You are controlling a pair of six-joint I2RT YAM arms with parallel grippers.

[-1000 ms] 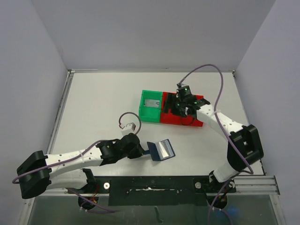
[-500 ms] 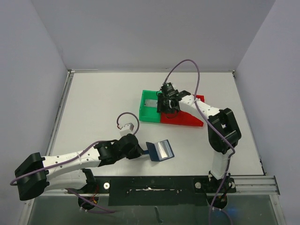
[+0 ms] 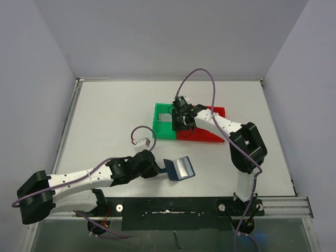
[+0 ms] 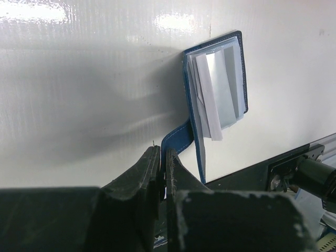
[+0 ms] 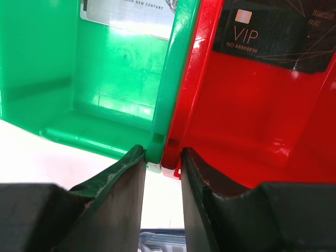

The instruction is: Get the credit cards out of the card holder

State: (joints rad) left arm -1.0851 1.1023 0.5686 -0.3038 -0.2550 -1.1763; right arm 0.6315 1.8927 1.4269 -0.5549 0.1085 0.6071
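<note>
The left arm (image 3: 79, 178) and right arm (image 3: 223, 125) are white tubular links joined by bulky black joint housings, with small dark screw holes dotting the white shells. A thin purple cable (image 3: 199, 70) loops along each arm. The gripper fingers (image 4: 134, 178) are matte black, scuffed pale along their edges.

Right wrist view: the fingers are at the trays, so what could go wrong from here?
The right fingers squeeze the adjoining walls of the green tray and red tray; a pull could drag or tip both, spilling the silver card and black card. The left fingers hold the holder only by its tab, so it may twist loose.
</note>
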